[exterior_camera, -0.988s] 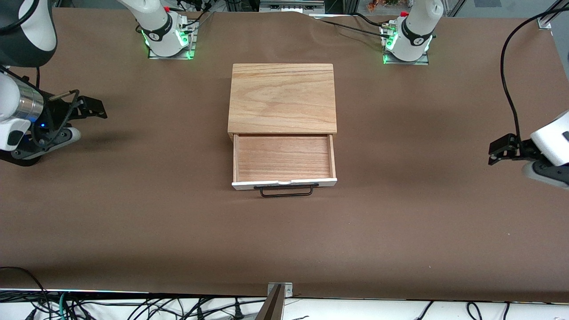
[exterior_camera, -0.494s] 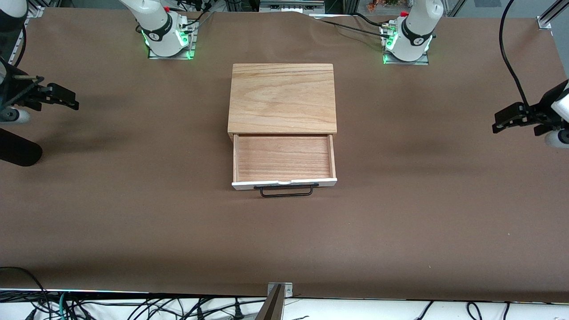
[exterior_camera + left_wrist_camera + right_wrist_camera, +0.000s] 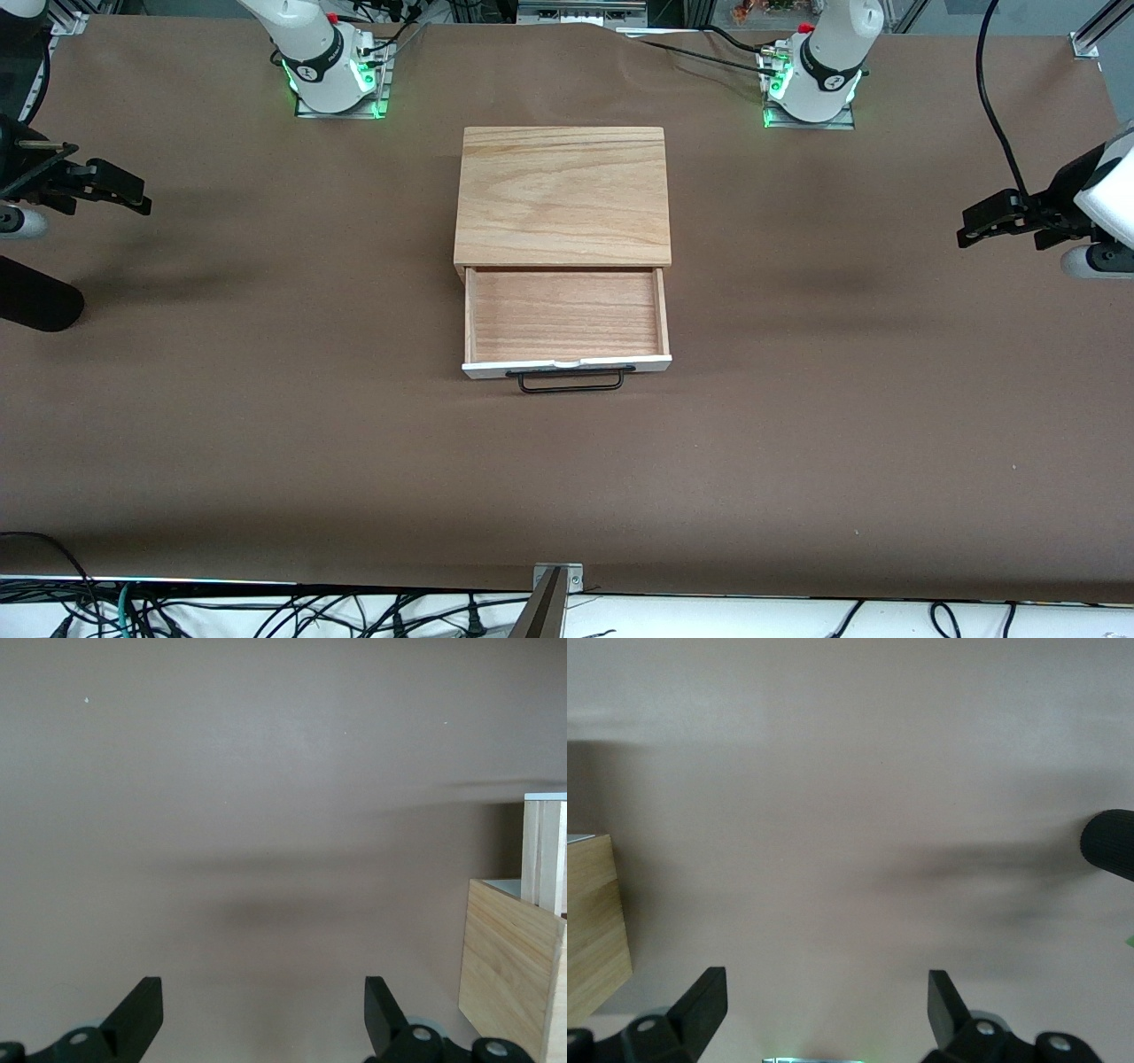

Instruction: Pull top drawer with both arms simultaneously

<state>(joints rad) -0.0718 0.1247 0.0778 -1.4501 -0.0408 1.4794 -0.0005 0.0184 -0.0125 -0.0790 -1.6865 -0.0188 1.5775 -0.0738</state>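
Brown paper covers the table (image 3: 266,443), bare toward the front camera. Farther back sits the top drawer (image 3: 565,316), already drawn well out of the cabinet (image 3: 562,195), its black handle (image 3: 570,379) untouched. Both arms hang well apart from it: the right gripper (image 3: 120,188) over its own end of the table, the left gripper (image 3: 988,220) over the other, both with fingers spread and empty. Any further pull risks drawing the drawer clean out, or dragging the unanchored cabinet along.
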